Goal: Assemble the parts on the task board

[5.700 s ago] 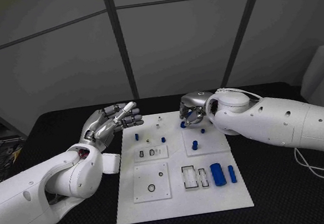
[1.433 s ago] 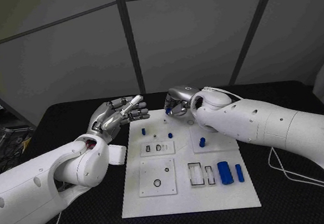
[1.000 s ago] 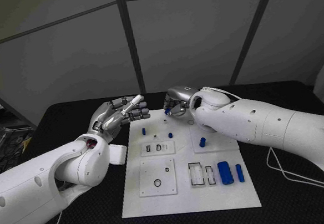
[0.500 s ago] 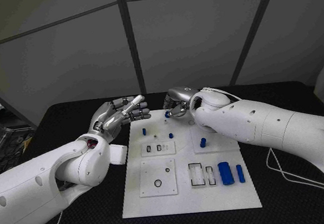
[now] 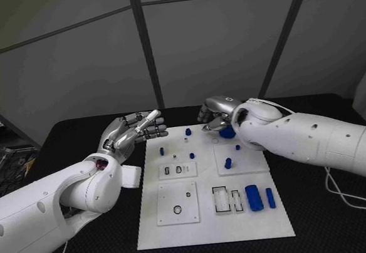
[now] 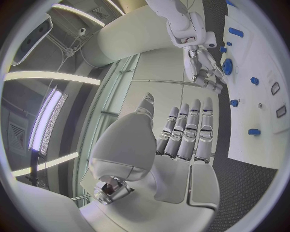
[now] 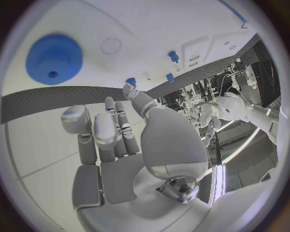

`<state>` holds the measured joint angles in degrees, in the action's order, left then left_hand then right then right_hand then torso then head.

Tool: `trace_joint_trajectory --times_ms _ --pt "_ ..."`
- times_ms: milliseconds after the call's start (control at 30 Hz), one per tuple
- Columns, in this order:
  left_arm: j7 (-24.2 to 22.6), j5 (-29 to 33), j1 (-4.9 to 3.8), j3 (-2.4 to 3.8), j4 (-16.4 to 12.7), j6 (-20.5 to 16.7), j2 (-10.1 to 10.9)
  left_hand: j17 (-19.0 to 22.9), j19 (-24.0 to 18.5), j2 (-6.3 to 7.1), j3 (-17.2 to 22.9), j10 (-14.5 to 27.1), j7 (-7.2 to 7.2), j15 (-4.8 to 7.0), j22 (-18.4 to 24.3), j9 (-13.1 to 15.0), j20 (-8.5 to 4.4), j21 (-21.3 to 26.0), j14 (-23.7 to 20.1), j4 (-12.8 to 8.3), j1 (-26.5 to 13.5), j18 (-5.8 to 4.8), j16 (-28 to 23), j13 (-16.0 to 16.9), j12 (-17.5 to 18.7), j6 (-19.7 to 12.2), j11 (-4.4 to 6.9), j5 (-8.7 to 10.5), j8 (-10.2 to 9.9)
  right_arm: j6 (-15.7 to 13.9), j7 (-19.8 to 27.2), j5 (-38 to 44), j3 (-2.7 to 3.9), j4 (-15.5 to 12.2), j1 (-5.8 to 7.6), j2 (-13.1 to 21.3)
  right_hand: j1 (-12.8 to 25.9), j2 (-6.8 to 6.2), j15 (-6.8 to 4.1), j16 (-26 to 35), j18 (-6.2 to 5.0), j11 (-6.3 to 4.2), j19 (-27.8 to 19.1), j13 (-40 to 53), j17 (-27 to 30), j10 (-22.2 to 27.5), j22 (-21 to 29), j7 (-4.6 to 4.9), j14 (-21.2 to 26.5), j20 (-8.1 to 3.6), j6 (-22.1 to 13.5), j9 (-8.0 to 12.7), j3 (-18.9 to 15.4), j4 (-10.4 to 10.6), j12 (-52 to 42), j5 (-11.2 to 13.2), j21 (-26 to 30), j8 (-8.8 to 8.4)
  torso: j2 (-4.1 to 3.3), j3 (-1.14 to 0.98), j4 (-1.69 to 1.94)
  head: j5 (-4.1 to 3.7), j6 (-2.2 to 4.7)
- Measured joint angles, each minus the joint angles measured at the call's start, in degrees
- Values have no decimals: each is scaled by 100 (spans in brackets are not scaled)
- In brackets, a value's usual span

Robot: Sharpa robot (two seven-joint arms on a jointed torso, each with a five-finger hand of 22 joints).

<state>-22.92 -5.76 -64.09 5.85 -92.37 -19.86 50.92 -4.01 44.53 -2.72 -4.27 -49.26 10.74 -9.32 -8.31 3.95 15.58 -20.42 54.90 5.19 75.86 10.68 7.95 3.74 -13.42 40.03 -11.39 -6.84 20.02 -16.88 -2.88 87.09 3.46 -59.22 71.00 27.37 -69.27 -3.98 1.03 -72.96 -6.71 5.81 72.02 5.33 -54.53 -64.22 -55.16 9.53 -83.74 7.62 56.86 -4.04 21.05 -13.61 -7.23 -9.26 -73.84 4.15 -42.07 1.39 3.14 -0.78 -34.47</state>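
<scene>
Hovering over the far edge of the board (image 5: 212, 223), the right hand (image 5: 219, 116) has its fingers (image 7: 103, 130) loosely apart and, by the wrist view, nothing in them; a round blue knob (image 5: 227, 132) sits on the board just beside and below that hand, toward the robot, so I judge the right hand far nearer to it than the left; the knob's axis looks upright, its flat face up. The left hand (image 5: 135, 131) is raised off the surface, palm open, fingers straight and close together, holding nothing. Small blue pegs (image 5: 190, 155) stand mid-board; two longer cylinders (image 5: 254, 198) lie near the front, long axes running away from the robot. The knob's far side is partly hidden by the right hand; whether it is seated I cannot tell.
</scene>
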Motion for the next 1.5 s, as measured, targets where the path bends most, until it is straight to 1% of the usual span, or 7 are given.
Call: trace_joint_trajectory --times_ms 133,167,233,367,533,833,1500 --pt "6 0 0 0 9 7 30 0 0 0 0 0 0 0 0 0 0 0 0 0 0 0 0 0 0 0 0 0 0 -10 -93 -338 7 -441 0 583 321 -245 -304 -347 16 -344 368 402 -580 -1232 -573 -247 -30 -273 69 -3 -313 272 -673 -23 -295 0 20 -18 -60 4 26" --pt "7 0 0 0 14 9 32 0 0 0 0 0 0 0 0 0 0 0 0 0 0 0 0 0 0 0 0 0 0 -2 -121 -425 13 -518 0 689 381 -306 -355 -432 98 -410 441 591 -728 -1530 -699 -305 -23 -346 57 -4 -455 330 -937 -23 -359 0 24 -23 -74 10 33" --pt "11 0 0 0 25 13 35 0 0 0 0 0 0 0 0 0 0 0 0 0 0 0 0 0 0 0 0 0 0 38 -190 -608 34 -624 1 864 412 -340 -392 -571 97 -480 524 1193 -981 -1805 -863 -355 -20 -429 6 -7 -676 434 -1602 -23 -442 -20 33 -32 -105 18 44" --pt "16 0 0 0 52 25 26 -1 0 0 -15 -23 0 0 6 0 0 0 0 -15 0 0 0 0 0 0 23 0 0 151 -319 -846 47 -679 3 1031 243 -397 -403 -886 188 -456 803 4738 -1551 -1878 -1357 -403 -31 -475 -45 -43 -1270 915 -5003 -84 -678 -20 41 -52 -143 24 54" --pt "22 0 -1 0 103 40 0 -1 0 0 -15 -23 0 0 6 0 0 0 0 -15 0 0 0 0 0 0 23 0 0 346 -496 -1038 51 -515 3 1023 -51 -379 -394 -1031 275 -427 1032 6697 -1823 -1848 -1879 -310 -29 -364 -139 -80 -1570 1411 -6790 -84 -933 -20 40 -56 -145 -4 55" --pt "28 0 2 -2 185 64 -67 -1 0 0 -15 -23 21 0 6 0 0 0 0 -15 0 0 1 0 0 21 23 0 0 636 -652 -1181 53 -180 1 738 -153 -375 -368 -1140 365 -386 1128 6962 -2043 -1952 -1979 -268 -40 -348 -215 -86 -1653 1727 -7386 -84 -1042 -20 27 -50 -146 -20 16" --pt "39 -1 5 -2 252 94 -134 -2 0 0 -15 -23 21 0 5 0 0 0 0 -15 0 0 2 0 0 21 23 0 0 1034 -695 -1122 53 164 1 399 -305 -270 -347 -1238 363 -386 1164 6961 -2041 -1951 -1978 -268 -19 -353 -215 -123 -1650 1789 -7758 -151 -1134 -20 25 -49 -130 -24 -78"
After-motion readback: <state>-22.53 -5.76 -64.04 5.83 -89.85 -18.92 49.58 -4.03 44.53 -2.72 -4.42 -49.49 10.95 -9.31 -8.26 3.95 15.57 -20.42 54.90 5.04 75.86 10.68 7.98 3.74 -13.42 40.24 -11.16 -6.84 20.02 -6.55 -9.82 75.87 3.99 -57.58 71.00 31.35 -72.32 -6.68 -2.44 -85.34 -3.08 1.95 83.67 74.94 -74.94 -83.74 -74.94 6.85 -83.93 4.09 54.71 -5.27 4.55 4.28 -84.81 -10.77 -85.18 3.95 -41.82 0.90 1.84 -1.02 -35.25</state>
